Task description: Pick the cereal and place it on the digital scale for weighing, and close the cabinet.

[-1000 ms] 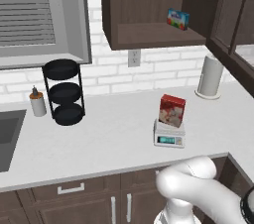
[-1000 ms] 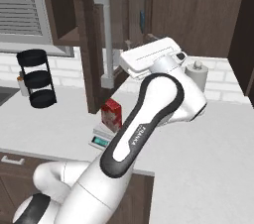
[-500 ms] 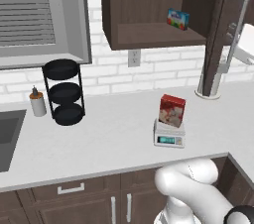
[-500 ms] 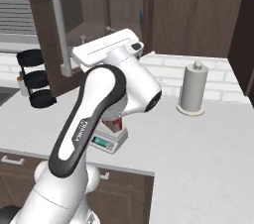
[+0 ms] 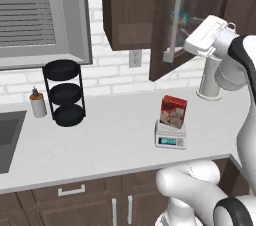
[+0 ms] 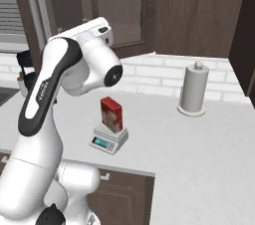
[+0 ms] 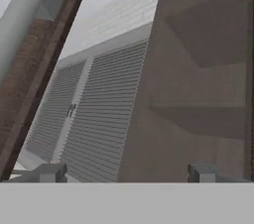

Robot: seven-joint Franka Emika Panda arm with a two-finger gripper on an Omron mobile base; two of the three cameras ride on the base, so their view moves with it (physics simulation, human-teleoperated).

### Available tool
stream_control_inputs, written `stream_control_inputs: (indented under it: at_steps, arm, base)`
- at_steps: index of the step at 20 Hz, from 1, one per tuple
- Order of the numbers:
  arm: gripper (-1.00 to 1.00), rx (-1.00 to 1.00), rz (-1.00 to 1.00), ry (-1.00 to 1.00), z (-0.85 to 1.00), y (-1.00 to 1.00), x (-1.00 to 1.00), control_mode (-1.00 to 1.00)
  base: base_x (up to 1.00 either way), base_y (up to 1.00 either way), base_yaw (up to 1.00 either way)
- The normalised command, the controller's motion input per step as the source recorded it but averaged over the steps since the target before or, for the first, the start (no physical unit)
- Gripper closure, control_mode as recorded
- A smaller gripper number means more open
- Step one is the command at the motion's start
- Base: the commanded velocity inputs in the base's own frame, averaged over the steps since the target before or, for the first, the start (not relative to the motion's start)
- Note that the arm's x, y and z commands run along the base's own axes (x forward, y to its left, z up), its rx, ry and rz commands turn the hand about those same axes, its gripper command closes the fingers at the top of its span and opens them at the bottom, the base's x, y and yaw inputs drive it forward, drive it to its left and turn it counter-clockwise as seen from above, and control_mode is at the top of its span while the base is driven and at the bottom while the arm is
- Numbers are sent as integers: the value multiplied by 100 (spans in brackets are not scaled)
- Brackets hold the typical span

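**Cabinet door swinging shut, cereal already on the scale**

Swinging steadily across the last second, the cabinet door (image 5: 172, 25) has come round from wide open to roughly halfway closed, and the arm has travelled with it, its hand now high up against the door's outer face. That suggests the closing push is under way and is the only step left.

Nearest the base, the tabletop (image 5: 110, 140) has a broad bare stretch in front. On it sits the digital scale (image 5: 170, 135), with the cereal (image 5: 173, 112) standing upright on its top plate; the weighing part looks done. The arm's elbow passes above and beside the box in the right base view, apart from it.

Further back stand a black tiered rack (image 5: 64, 93), a small bottle (image 5: 37, 104) beside it, and a paper towel roll (image 6: 193, 89) near the wall.

Highest and farthest, the tool (image 7: 128, 173) faces the door's glass pane, its fingertips (image 7: 49, 172) set wide apart and holding nothing. The long metal handle (image 5: 172, 20) runs just beside the hand. The door's free edge overhangs the tabletop well above the cereal, so its remaining sweep looks unobstructed.
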Motion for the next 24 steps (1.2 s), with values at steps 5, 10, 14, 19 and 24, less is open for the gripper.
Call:
stream_control_inputs:
  at_steps: [5, 10, 14, 19, 24]
  arm:
    - [-100, -16, -14, 0, -3, 86, 81, -100]
    - [-100, -7, -8, 0, 0, 41, 61, -100]
    - [-100, 0, -1, 0, 0, 15, 61, -100]
    - [-100, 0, 0, 0, -1, 6, 59, -100]
    - [-100, 0, 0, 0, -15, 0, 44, -100]
  base:
    - [0, 0, 0]
    - [0, 0, 0]
    - [0, 0, 0]
    - [0, 0, 0]
    - [0, 0, 0]
